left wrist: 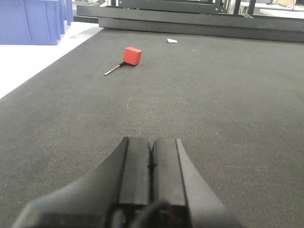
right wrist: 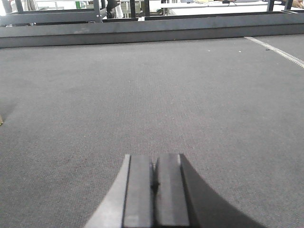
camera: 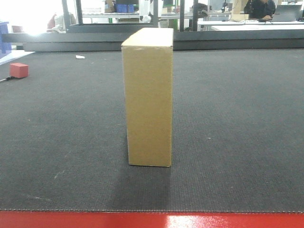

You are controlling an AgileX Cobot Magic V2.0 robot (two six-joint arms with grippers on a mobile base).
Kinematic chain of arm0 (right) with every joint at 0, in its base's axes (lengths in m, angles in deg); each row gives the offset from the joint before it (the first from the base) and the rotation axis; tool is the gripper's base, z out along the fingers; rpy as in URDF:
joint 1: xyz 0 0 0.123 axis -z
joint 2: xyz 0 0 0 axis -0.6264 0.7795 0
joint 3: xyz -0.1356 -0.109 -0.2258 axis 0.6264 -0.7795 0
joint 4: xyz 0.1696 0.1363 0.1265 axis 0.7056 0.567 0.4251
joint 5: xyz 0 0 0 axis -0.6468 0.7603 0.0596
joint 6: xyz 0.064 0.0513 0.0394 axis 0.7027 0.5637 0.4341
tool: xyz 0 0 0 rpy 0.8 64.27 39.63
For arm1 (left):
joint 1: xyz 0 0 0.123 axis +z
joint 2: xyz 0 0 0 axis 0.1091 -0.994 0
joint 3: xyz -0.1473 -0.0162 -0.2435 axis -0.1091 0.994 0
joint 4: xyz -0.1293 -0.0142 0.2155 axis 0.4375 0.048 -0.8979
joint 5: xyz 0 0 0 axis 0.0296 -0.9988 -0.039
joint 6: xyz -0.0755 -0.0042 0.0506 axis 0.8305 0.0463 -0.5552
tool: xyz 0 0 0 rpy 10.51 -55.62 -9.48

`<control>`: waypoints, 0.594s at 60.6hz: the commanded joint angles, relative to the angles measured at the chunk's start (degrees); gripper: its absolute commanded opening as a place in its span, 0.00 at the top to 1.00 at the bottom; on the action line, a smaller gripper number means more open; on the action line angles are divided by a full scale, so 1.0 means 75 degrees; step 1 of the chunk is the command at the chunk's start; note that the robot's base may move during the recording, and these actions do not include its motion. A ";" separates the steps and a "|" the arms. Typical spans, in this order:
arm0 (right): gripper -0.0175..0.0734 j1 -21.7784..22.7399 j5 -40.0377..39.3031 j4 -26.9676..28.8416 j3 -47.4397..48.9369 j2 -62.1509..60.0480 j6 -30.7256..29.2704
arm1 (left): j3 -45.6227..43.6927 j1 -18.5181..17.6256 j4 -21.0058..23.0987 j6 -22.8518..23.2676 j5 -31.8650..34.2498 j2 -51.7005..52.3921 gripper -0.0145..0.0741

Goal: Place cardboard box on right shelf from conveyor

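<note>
Cardboard box [camera: 148, 97] stands upright on the conveyor [camera: 237, 118], long axis vertical, left of my right end effector [right wrist: 154, 160], probably nearer it than my left end effector [left wrist: 151, 143]; both clenched, empty.

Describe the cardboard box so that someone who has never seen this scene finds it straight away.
Start with the wide dark grey conveyor, red along its front edge. Near its middle, toward the front, stands the cardboard box, upright on its small end. It is plain tan, tall and narrow, unlike the small red block lying far off at the belt's left side.
</note>
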 commanded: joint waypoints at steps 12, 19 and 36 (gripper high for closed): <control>0.75 -0.0023 -0.0636 0.0010 0.0033 -0.0149 -0.0008 | 0.0063 0.0015 0.0045 -0.0002 0.0645 0.0111 0.97; 0.75 -0.0023 -0.0636 0.0010 0.0033 -0.0149 -0.0008 | 0.0063 0.0015 0.0045 -0.0002 0.0645 0.0111 0.97; 0.75 -0.0023 -0.0636 0.0010 0.0033 -0.0149 -0.0008 | 0.0063 0.0015 0.0045 -0.0002 0.0645 0.0111 0.97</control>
